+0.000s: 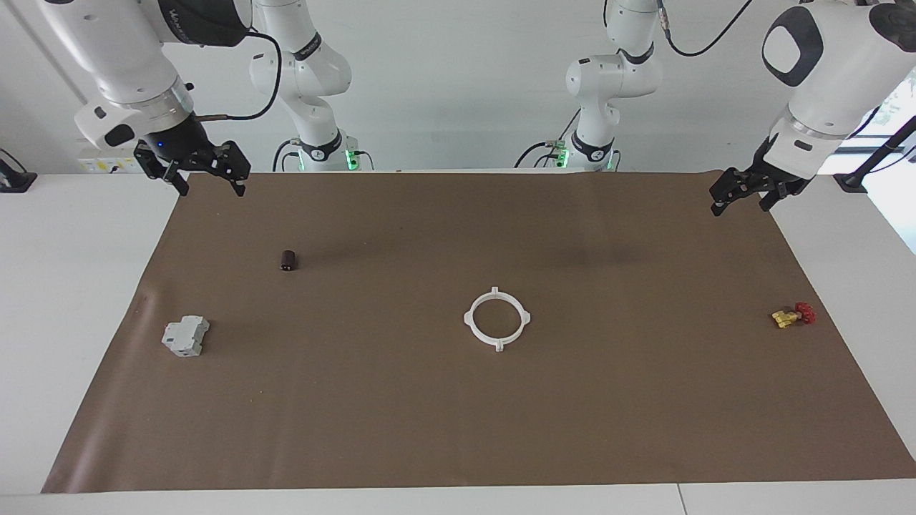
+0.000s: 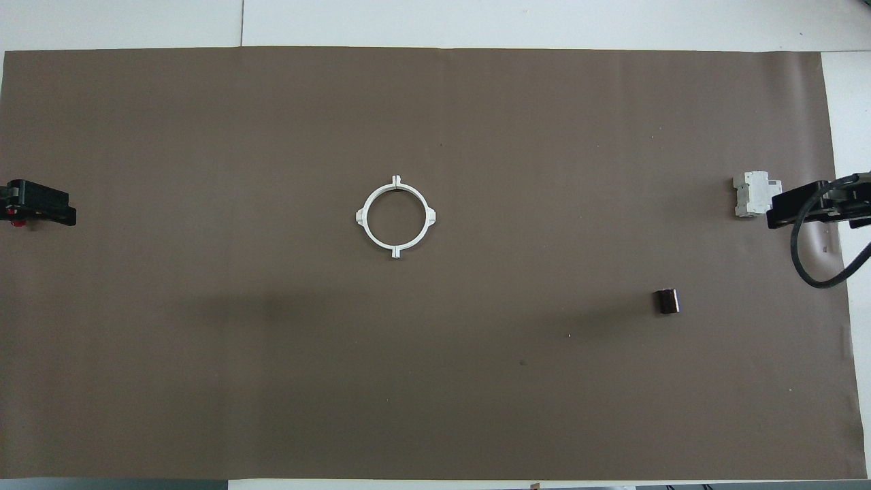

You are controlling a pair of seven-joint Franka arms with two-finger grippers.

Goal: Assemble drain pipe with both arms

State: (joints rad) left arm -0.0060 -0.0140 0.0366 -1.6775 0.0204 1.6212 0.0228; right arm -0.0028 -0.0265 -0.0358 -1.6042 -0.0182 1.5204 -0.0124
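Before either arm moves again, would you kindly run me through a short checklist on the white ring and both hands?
1. Flat white plastic ring with four tabs reads as one closed circle: ok.
2. Tight seating of the two halves at their seams: cannot tell.
3. Ring lies flat on the brown paper mat, mid-table, touched by nothing: ok.
4. Left hand raised over the mat's edge at its own end, open, holding nothing: ok.
5. Right hand raised over the mat's edge at its own end, open, holding nothing: ok.
6. Grey blocky part, small dark cylinder and red-and-yellow piece lie apart from the ring: ok.
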